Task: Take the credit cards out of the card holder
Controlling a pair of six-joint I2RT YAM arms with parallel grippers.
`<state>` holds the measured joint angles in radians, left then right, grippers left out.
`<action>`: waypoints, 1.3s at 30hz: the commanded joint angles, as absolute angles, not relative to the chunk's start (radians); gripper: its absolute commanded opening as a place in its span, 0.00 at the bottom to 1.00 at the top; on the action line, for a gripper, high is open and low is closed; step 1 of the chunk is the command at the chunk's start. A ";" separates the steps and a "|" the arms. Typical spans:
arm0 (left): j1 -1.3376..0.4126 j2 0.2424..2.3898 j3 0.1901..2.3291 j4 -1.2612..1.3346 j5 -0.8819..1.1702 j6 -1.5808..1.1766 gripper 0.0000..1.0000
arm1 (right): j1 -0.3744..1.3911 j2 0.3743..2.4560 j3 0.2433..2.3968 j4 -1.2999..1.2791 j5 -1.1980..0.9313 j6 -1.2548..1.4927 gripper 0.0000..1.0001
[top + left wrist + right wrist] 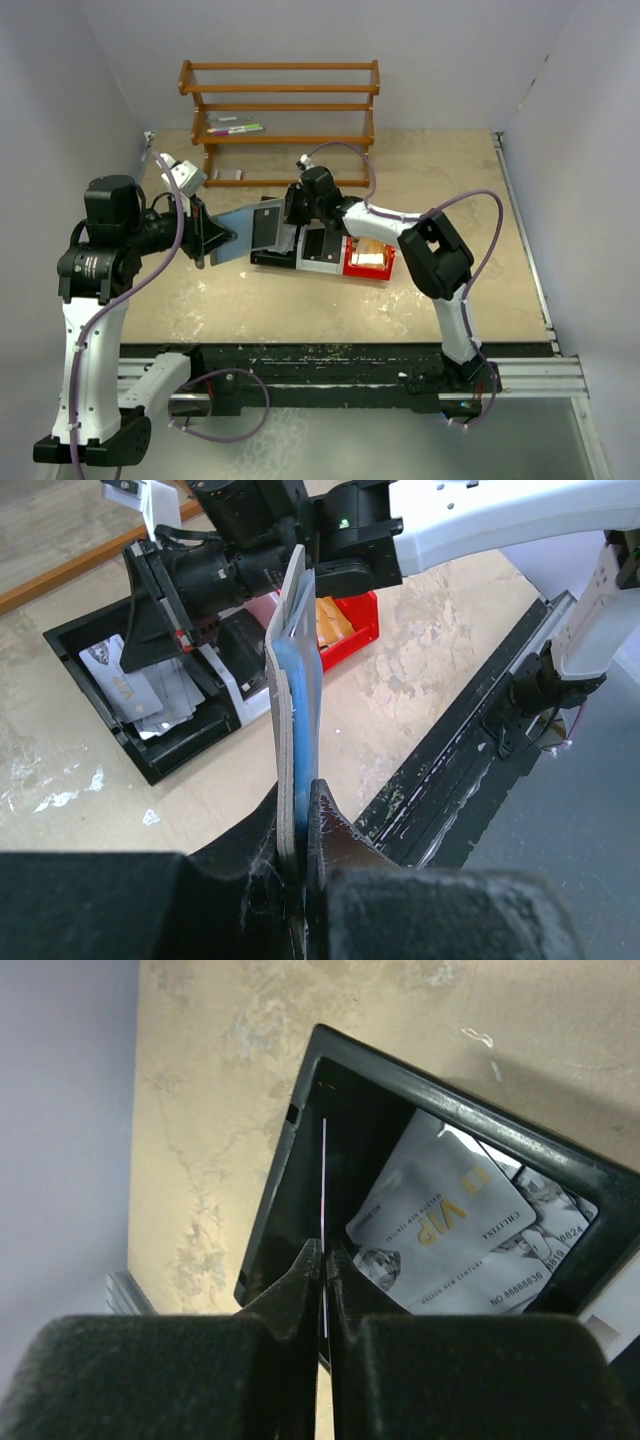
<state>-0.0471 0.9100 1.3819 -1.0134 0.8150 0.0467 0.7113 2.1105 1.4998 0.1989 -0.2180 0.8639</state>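
Over the beige surface [300, 300], my left pincer [297, 820] clamps the card holder [296, 680] aloft by one edge; it seems light and bendy. My right pincer [323, 1260] pinches a thin, stiff, slippery card [324, 1160] above the black bin [270, 1210].

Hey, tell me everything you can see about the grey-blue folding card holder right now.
The flat grey-blue folding card holder is spread open, a lighter panel beside a darker one, faces toward the top camera. It looks like grey felt outside, blue inside. The left gripper is shut on the lighter panel's edge, holding it up off the beige table. The right arm is close beside the darker panel; contact cannot be told.
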 commanded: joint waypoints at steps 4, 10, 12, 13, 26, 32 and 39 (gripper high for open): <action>-0.049 0.896 1.433 -0.988 0.878 0.038 0.00 | 0.721 2.096 1.587 0.083 -0.128 0.779 0.21; -0.049 0.897 1.435 -0.980 0.896 0.024 0.00 | 0.721 2.014 1.584 0.019 -0.093 0.745 0.35; -0.049 0.898 1.438 -0.980 0.895 0.022 0.00 | 0.722 1.968 1.578 0.004 -0.096 0.729 0.41; -0.049 0.897 1.440 -0.981 0.896 0.019 0.00 | 0.720 1.941 1.571 0.002 -0.099 0.718 0.45; -0.049 0.892 1.432 -0.886 0.954 -0.118 0.00 | 0.635 1.278 0.985 0.443 -0.298 0.804 1.00; -0.049 0.862 1.319 -0.680 1.006 -0.358 0.00 | 0.610 1.052 0.715 0.807 -0.417 0.924 1.00; -0.049 0.879 1.268 -0.508 1.070 -0.545 0.00 | 0.656 1.065 0.679 1.076 -0.467 1.023 1.00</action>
<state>-0.0471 0.8730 1.2800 -0.6926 1.0039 -0.3878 0.6270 1.0607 0.6540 0.8227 -0.4099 0.9565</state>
